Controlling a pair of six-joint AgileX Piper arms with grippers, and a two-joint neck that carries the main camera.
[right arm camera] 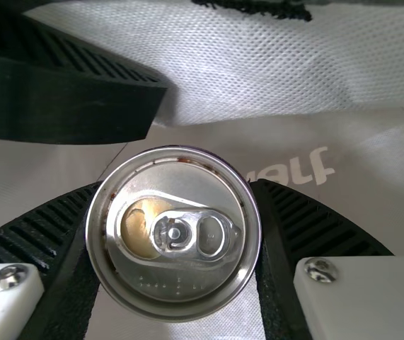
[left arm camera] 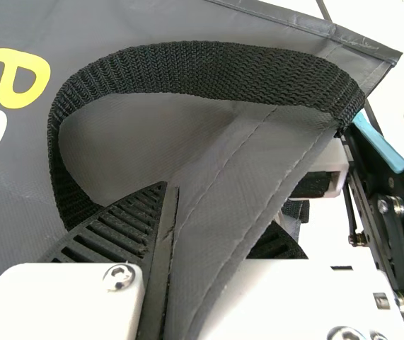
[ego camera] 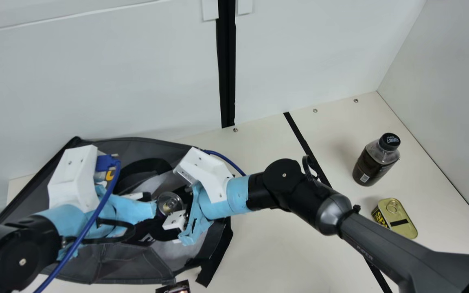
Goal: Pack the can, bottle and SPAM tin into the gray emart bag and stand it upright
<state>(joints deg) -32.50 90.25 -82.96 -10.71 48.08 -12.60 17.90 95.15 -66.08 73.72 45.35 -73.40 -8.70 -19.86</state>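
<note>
Main view: gray fabric emart bag w/ black trim (ego camera: 132, 268) lies on the cream tabletop (ego camera: 275, 252), left part, by the back edge, mouth open. L gripper (ego camera: 147, 199) is at the bag. R gripper (ego camera: 172, 207), beside it, has the round silver-topped can (ego camera: 168, 202) within the bag's opening. Dark clear-shouldered plastic bottle w/ black cap (ego camera: 375, 162) stands upright near the tabletop's right edge, toward the back R corner. Flat gold-lidded SPAM tin (ego camera: 397, 219), ring-pull up, is on the same side, nearer the front edge than the bottle – not touching it.

L wrist view: L gripper (left arm camera: 216, 212) is closed on a stitched fold of the bag's gray fabric, one ribbed finger each side. Black woven handle (left arm camera: 209, 67) loops just beyond the fingertips.

R wrist view: R gripper (right arm camera: 179, 183) grips the can btwn both ribbed fingers, jaws apart by the can's width, lid w/ pull tab facing the cam. White textured lining (right arm camera: 258, 64) is behind – the other arm's black finger (right arm camera: 67, 99) pokes in near the can.
</note>
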